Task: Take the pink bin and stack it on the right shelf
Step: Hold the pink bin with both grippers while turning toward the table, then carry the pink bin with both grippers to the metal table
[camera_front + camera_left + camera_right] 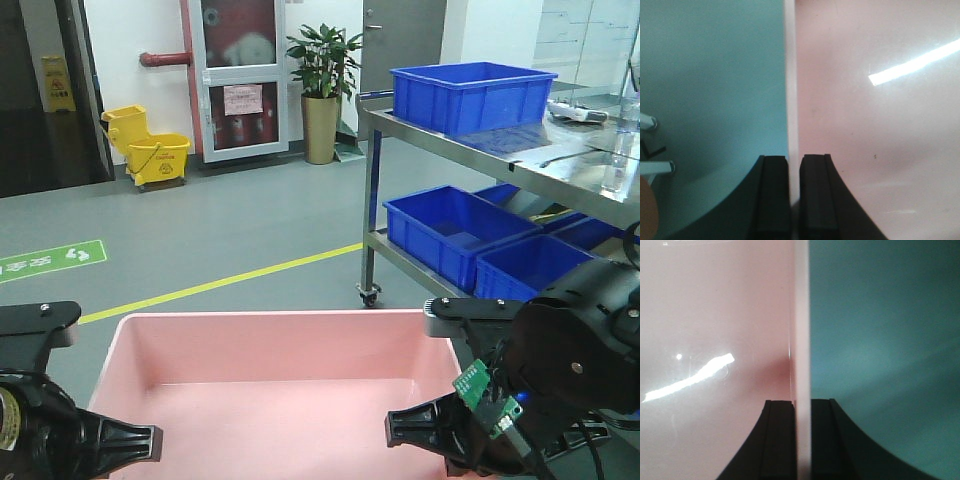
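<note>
Large shallow pale-pink plastic bin (280, 350) sits low & centre in the front view, open side up, btwn both arms. Left gripper (794, 165) is clamped on the bin's left wall: one black finger inside, one outside, rim pinched btwn them. Right gripper (801, 407) grips the right wall the same way. Grey-green floor (715, 75) shows past the rim in both wrist views. Stainless-steel tiered shelf unit (430, 135) stands ahead & to the right, apart from the bin, w/ a deep blue plastic crate (470, 95) on its top tier & more blue crates (450, 230) on the lower tier.
</note>
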`<state>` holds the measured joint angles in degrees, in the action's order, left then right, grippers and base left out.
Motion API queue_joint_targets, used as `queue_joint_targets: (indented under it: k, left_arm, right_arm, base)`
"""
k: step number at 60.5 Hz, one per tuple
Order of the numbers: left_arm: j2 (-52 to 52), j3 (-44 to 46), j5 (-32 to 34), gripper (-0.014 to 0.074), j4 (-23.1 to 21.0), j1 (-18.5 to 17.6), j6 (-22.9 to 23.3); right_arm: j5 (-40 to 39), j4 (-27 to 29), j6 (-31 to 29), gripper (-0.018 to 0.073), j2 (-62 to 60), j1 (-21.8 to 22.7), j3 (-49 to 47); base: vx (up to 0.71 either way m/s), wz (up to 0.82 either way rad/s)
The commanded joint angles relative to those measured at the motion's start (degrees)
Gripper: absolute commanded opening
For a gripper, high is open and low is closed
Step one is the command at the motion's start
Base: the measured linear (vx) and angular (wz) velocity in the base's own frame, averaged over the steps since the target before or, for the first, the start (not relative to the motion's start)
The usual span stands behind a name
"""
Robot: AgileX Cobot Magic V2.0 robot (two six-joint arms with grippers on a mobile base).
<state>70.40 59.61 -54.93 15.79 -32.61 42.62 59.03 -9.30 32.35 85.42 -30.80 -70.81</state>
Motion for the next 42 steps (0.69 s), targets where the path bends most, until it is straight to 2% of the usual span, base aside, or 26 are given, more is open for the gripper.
queue_joint_targets:
  k: [1,42]
  left_arm:
    - [-1.9,1.7,0.4,0.0041,3.8,0.1,0.4]
    - [-1.9,1.7,0.4,0.0041,3.8,0.1,0.4]
  right_arm:
    - [0.8,-5.6,-0.2,-0.0009,-2.1,0.6,-1.5]
    - [1.1,-5.6,-0.2,-0.0009,-2.1,0.6,-1.5]
  base:
    - [0.43,0.03]
    - [0.47,-0.08]
